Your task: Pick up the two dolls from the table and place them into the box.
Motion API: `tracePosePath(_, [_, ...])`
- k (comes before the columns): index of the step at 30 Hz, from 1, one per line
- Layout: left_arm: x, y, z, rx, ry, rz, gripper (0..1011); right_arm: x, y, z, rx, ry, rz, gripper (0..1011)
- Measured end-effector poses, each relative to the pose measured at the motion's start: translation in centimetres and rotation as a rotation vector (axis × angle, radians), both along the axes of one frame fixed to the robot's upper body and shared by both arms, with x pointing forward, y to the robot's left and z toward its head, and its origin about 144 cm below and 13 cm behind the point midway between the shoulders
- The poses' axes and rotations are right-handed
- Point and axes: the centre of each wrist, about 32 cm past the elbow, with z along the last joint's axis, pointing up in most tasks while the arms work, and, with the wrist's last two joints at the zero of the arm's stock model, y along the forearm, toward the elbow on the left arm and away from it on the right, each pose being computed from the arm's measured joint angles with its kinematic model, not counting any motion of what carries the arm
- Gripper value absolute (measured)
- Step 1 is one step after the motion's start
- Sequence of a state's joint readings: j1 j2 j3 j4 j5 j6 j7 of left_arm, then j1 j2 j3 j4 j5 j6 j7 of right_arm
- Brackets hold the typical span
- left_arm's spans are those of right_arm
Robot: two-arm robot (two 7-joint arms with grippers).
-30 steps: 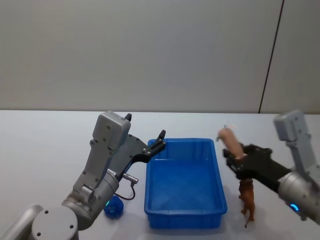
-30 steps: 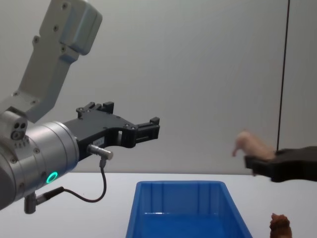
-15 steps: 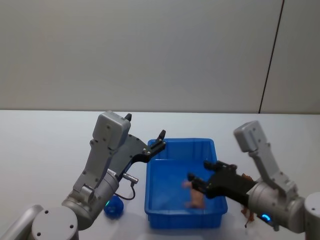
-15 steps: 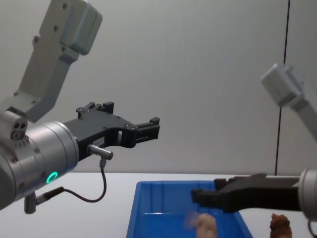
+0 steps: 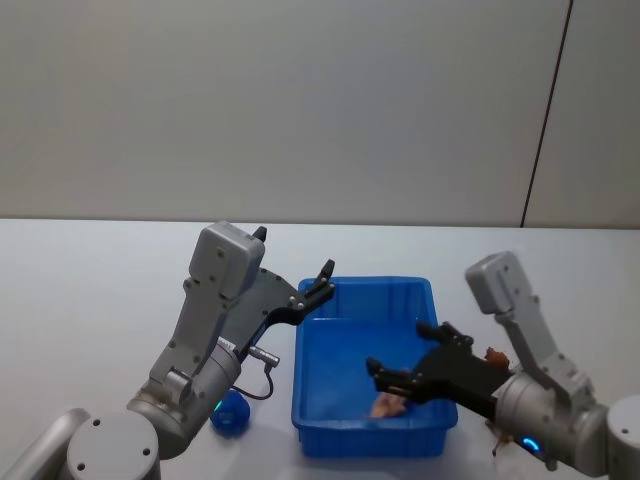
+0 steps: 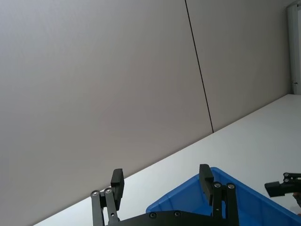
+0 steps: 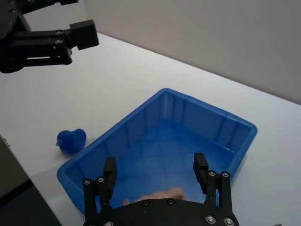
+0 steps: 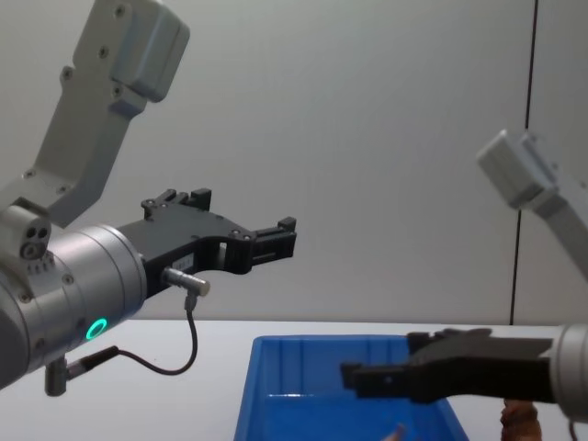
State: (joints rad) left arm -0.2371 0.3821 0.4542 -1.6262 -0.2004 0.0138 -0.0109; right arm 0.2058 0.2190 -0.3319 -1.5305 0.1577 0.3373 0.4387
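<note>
1 doll [image 5: 387, 404] in box [image 5: 366, 284], under right pincer [image 5: 399, 349]

My head camera looks down on the box [image 5: 345, 350], lower middle; my chest camera looks level across it. Wrist cameras face it closely, past my left pincer [image 6: 161, 175] and right pincer [image 7: 155, 163].

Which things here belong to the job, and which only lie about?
Job: bright blue plastic bin; pale pink soft toy inside; round fuzzy blue toy and brown animal toy on white table; open right gripper over bin; left gripper, open, raised beside bin.
Other: grey wall.
</note>
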Motion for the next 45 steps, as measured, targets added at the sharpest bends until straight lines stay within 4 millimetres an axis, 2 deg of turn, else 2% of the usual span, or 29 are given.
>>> tracePosePath(20, [0.0,0.0,0.0,0.0,0.0,0.0,1002,-2.2,-4.6,-0.4,-0.002,-0.04,-0.183,1001])
tracePosePath(31, [0.0,0.0,0.0,0.0,0.0,0.0,1002,-2.3,-5.9,-1.0,-0.026,0.027,-0.234,1001])
tracePosePath(45, [0.0,0.0,0.0,0.0,0.0,0.0,1002,-1.7,-6.3,-2.5,-0.048,0.124,-0.279,1001])
